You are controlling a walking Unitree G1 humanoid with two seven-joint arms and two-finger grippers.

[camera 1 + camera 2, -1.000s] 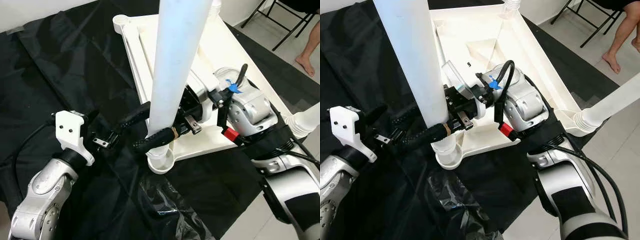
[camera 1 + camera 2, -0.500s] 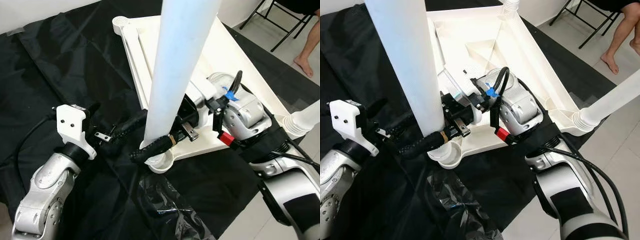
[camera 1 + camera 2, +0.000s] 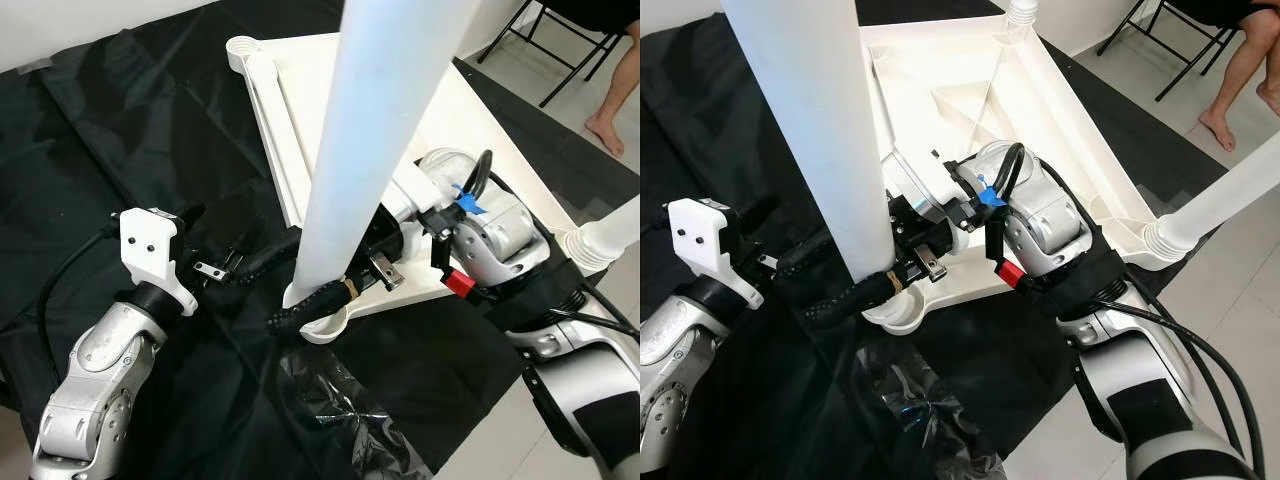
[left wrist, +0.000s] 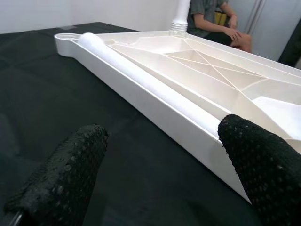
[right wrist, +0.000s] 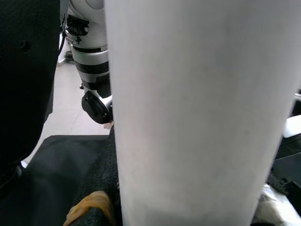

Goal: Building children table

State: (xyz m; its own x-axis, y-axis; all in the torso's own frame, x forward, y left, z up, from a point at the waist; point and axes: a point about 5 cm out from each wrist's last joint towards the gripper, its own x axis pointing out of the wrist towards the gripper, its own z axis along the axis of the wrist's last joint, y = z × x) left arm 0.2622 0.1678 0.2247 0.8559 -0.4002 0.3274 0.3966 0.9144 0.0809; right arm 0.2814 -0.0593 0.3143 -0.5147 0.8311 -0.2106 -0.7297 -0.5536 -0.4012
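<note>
Here the right claw (image 3: 318, 290) squeezes the white leg (image 3: 375, 140) mid-frame, held at the tabletop (image 3: 470, 110) corner; left claw (image 3: 235, 272) waits open beside it.

Silver arms, black textured pincer fingers (image 4: 66, 183), blue-and-red wrist tags.

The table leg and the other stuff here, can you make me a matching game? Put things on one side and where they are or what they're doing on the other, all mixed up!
Things:
1. table leg
2. left gripper
3. plastic bag
4. folding chair

Places or states:
A. lying crumpled on the black sheet
B. just off the corner socket, held by the right gripper
C. on the tiled floor behind the tabletop
D. open, beside the tabletop's edge

Pairs: 1-B, 2-D, 3-A, 4-C
</note>
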